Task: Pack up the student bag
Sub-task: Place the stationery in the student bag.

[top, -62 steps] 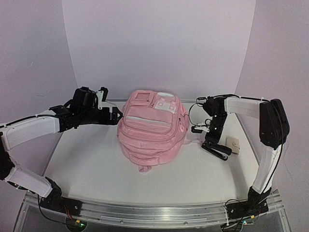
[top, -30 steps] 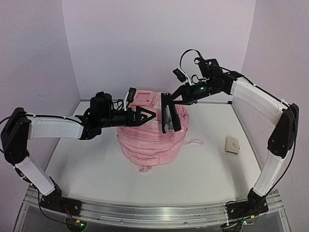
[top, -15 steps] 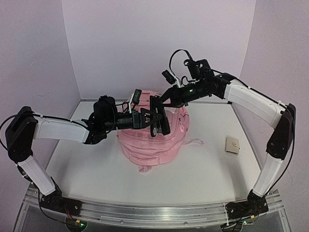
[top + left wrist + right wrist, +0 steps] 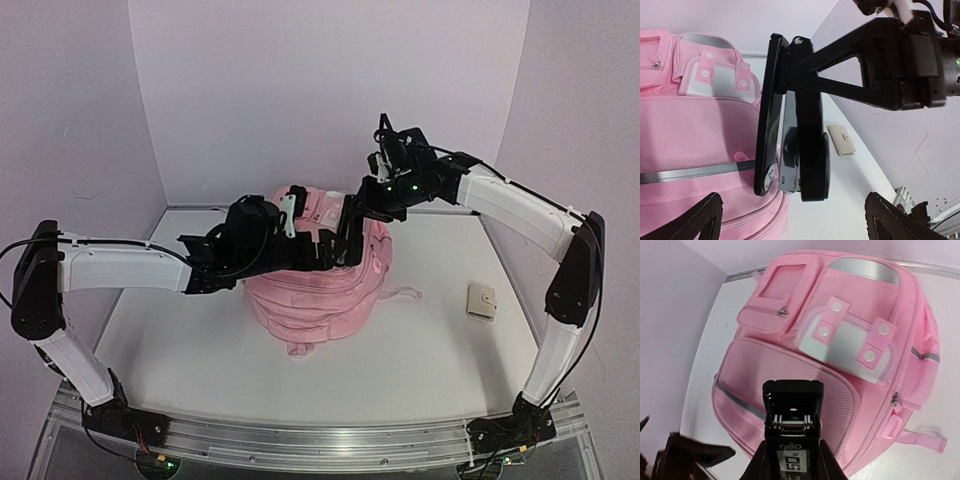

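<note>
The student bag [image 4: 310,295], a big pink backpack, lies front-up in the middle of the table. It also fills the right wrist view [image 4: 840,340] and the left of the left wrist view [image 4: 690,135]. My right gripper [image 4: 792,467] is shut on a black stapler [image 4: 792,420] and holds it just above the bag's front pockets [image 4: 347,237]. My left gripper [image 4: 795,220] is wide open, with the stapler [image 4: 790,145] hanging ahead of its fingertips [image 4: 695,220] and touching neither. In the top view the left gripper [image 4: 318,252] sits right next to the stapler.
A small beige wallet [image 4: 483,300] lies flat on the white table to the right of the bag, also visible in the left wrist view [image 4: 841,140]. A pale strap [image 4: 405,294] trails from the bag's right side. Walls close off the back and both sides.
The right gripper has drawn the stapler slightly back rightward above the bag's front. The left arm has reached further right, bringing its open gripper up to the stapler.
</note>
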Available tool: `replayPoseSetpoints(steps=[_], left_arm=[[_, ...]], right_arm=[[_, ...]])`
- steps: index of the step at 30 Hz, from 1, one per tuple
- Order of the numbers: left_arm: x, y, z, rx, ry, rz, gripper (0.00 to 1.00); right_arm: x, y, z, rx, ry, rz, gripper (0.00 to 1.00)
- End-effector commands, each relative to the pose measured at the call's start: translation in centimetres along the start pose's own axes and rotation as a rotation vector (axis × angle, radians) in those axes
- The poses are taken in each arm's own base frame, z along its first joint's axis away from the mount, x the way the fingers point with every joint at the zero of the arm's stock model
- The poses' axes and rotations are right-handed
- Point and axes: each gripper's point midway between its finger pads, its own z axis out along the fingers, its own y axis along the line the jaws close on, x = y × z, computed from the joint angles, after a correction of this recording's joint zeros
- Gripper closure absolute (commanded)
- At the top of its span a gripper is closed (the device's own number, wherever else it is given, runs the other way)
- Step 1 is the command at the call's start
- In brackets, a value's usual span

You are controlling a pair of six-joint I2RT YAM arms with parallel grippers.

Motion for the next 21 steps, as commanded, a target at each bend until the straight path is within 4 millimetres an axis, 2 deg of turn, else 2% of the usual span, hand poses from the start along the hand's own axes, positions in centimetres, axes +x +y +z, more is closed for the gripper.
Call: replayPoseSetpoints(steps=[1, 6, 15, 18, 21], left_arm=[[-0.3, 0.4, 1.2, -0.186, -0.004, 0.132, 0.0], [0.9, -0.5, 3.5, -0.251, 0.029, 0.212, 0.0], [1.0, 1.8, 5.9, -0.439, 0.019, 0.28, 0.01], [1.3, 2.4, 6.8, -0.497, 0.038, 0.317, 0.05], [1.5, 2.8, 7.8, -0.539, 0.049, 0.349, 0.11]], right_arm=[[-3.4, -1.5, -1.4, 0.142, -0.174, 0.19, 1.0], [-2.8, -3.0, -0.6, 0.218, -0.184, 0.296, 1.0], [-1.0, -3.2, 0.7, 0.207, -0.125, 0.399, 1.0], [-0.7, -3.4, 1.0, 0.21, -0.118, 0.418, 0.94], [-0.3, -3.6, 1.2, 0.212, -0.107, 0.446, 0.93]])
